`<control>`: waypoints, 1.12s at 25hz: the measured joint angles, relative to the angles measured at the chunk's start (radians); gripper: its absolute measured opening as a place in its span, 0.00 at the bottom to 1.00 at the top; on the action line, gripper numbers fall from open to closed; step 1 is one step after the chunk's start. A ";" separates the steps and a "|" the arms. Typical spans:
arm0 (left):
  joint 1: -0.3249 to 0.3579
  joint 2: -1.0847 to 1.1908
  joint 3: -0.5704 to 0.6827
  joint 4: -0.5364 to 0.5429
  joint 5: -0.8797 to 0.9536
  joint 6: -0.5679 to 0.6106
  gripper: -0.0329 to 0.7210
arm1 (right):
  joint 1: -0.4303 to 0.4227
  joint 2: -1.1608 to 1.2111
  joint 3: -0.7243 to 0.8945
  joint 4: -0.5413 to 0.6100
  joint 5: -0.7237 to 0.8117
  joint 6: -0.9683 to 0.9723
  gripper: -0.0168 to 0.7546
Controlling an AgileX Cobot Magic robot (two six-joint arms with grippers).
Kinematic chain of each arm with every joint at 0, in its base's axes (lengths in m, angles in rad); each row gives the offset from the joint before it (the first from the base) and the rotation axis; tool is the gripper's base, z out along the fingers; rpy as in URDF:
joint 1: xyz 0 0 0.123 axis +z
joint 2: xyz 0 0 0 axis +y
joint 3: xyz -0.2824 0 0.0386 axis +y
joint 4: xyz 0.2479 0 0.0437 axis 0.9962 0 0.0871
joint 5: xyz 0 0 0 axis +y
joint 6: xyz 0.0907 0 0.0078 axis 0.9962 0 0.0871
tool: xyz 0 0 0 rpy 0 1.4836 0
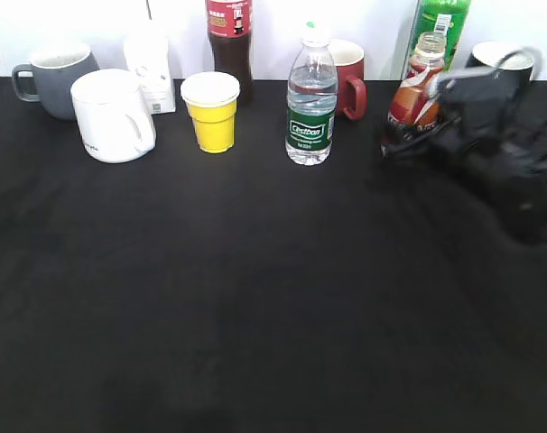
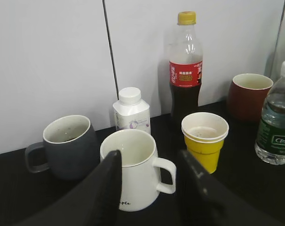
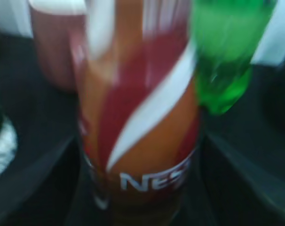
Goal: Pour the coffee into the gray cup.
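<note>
The right gripper (image 1: 416, 135) has its fingers either side of the coffee bottle (image 1: 415, 95), though I can't tell if it's actually clamped. That bottle sits well right of the gray cup (image 1: 55, 79), which is at the table's (image 1: 255, 298) far-left back edge. The left gripper (image 2: 149, 188) hangs open, facing the white mug (image 2: 133, 172).

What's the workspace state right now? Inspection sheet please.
Surface: black table, front half bare.
Job's things: coffee bottle at back right, upright, cap off; gray cup at back left, upright.
Clutter: white mug, milk bottle, yellow cup, cola bottle, water bottle, red mug, green bottle, black mug.
Grippers: right gripper around the coffee bottle low down, grip cannot be confirmed; left gripper open, empty, facing the white mug.
Cables: dark cable on the right arm.
Surroundings: white panel wall behind the table.
</note>
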 joint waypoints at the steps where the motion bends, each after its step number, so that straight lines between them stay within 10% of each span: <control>1: 0.000 0.000 0.000 0.000 0.004 0.000 0.44 | 0.000 -0.051 0.006 0.000 0.062 0.000 0.81; 15: 0.000 -0.021 -0.131 -0.254 1.182 0.000 0.46 | 0.000 -0.609 -0.046 0.015 1.437 0.000 0.79; 19: 0.000 -0.111 -0.325 -0.272 1.406 0.000 0.65 | 0.000 -0.756 -0.129 0.015 1.656 0.000 0.79; 28: -0.001 -0.594 -0.319 -0.307 1.478 0.143 0.66 | 0.000 -1.304 -0.120 -0.079 1.984 0.060 0.79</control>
